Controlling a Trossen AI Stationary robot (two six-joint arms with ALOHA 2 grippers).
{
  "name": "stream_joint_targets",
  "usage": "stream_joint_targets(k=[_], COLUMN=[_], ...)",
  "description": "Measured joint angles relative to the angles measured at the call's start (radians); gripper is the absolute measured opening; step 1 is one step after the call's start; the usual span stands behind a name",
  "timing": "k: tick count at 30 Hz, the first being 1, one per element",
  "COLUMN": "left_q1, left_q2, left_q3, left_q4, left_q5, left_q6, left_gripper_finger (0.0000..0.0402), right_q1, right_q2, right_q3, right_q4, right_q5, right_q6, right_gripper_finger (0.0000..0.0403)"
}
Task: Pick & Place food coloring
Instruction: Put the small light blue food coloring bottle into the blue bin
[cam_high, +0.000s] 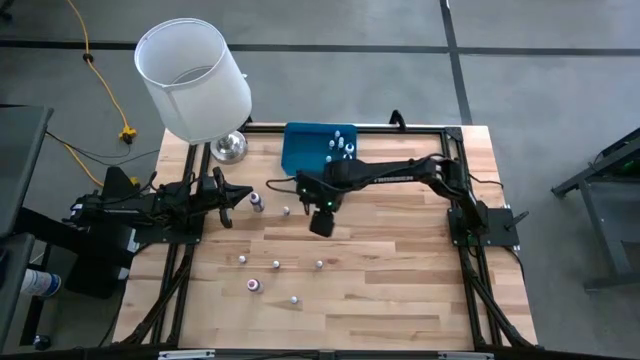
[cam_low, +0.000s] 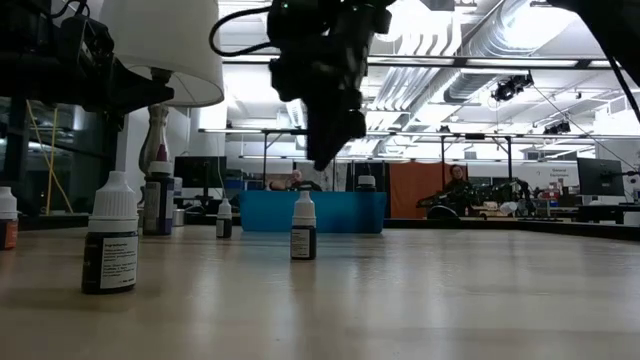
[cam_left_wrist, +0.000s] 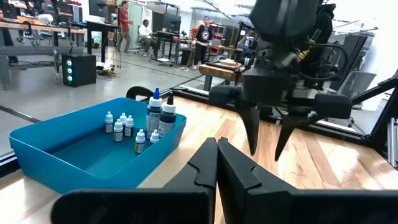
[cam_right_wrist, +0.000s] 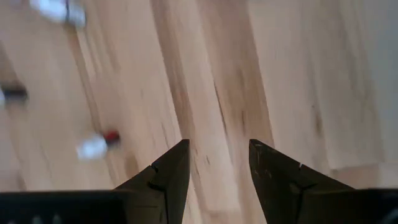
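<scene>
Several small white-capped food coloring bottles (cam_high: 277, 265) stand scattered on the wooden table; one (cam_low: 303, 226) stands upright near the middle and another (cam_low: 110, 246) closer to the low camera. More bottles (cam_left_wrist: 134, 130) stand inside the blue tray (cam_high: 303, 150) at the far edge. My right gripper (cam_high: 322, 215) hangs open above the table's middle, pointing steeply down, with nothing between its fingers (cam_right_wrist: 214, 163); a blurred, mostly white bottle with a red end (cam_right_wrist: 96, 144) shows below and beside it. My left gripper (cam_left_wrist: 216, 155) rests shut at the table's left side.
A lamp with a white shade (cam_high: 195, 80) and a shiny metal base (cam_high: 228, 148) stands at the far left corner, beside the tray. A taller dark bottle (cam_high: 257, 203) stands just in front of my left gripper. A black frame (cam_high: 470, 250) borders the table.
</scene>
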Motion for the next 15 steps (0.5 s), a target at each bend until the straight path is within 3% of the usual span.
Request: stream_joint_targets(k=[7, 11, 15], left_q1=[0.0, 0.0, 0.0], left_q2=[0.0, 0.0, 0.0], left_q3=[0.0, 0.0, 0.0], left_q4=[0.0, 0.0, 0.0], left_q5=[0.0, 0.0, 0.0], left_q6=[0.0, 0.0, 0.0], left_gripper_finger=[0.0, 0.0, 0.0], right_q1=[-0.003, -0.009, -0.009], right_q2=[0.065, 0.149, 0.226], right_q3=[0.055, 0.172, 0.288], right_q4=[0.08, 0.057, 0.021], right_q5=[-0.007, -0.047, -0.004], right_q6=[0.17, 0.137, -0.005], right_gripper_finger=[0.0154, 0.0154, 0.0154])
